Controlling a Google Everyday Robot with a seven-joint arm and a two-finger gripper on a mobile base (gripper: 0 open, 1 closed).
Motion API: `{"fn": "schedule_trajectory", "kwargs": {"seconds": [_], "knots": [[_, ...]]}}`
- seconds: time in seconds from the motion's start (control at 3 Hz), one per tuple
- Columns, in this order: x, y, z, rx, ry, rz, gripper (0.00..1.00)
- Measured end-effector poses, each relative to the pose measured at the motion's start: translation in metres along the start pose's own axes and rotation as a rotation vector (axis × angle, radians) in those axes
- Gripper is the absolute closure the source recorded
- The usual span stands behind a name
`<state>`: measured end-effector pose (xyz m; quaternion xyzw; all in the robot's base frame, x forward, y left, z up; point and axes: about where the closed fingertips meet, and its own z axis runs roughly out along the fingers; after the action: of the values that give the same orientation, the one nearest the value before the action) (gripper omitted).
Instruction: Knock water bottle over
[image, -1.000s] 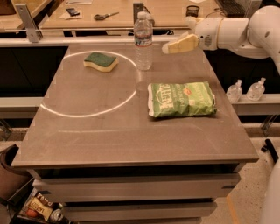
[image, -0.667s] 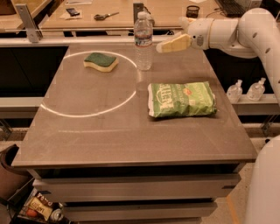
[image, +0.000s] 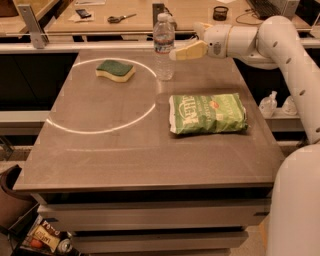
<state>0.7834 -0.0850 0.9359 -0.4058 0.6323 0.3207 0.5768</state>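
The water bottle (image: 163, 46) is a clear ribbed plastic bottle with a white cap and a pale label band. It stands upright near the far edge of the brown table (image: 125, 145), just right of the bright ring on its top. My gripper (image: 179, 53) reaches in from the right on a white arm (image: 280, 45). Its beige tip sits right beside the bottle's right side, at about label height.
A green and yellow sponge (image: 115, 70) lies inside the ring, left of the bottle. A green chip bag (image: 207, 113) lies flat at the right middle. Two small pump bottles (image: 278, 104) stand on a shelf right of the table. A workbench runs behind.
My gripper has moved left, from a clear gap right of the bottle to right beside it. The bottle still stands upright in the same place.
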Motion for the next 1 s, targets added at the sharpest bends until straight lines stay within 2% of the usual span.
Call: {"fn": "schedule_trajectory", "kwargs": {"seconds": [1.0], "knots": [[0.008, 0.012, 0.038, -0.051, -0.079, 0.009, 0.00]]}}
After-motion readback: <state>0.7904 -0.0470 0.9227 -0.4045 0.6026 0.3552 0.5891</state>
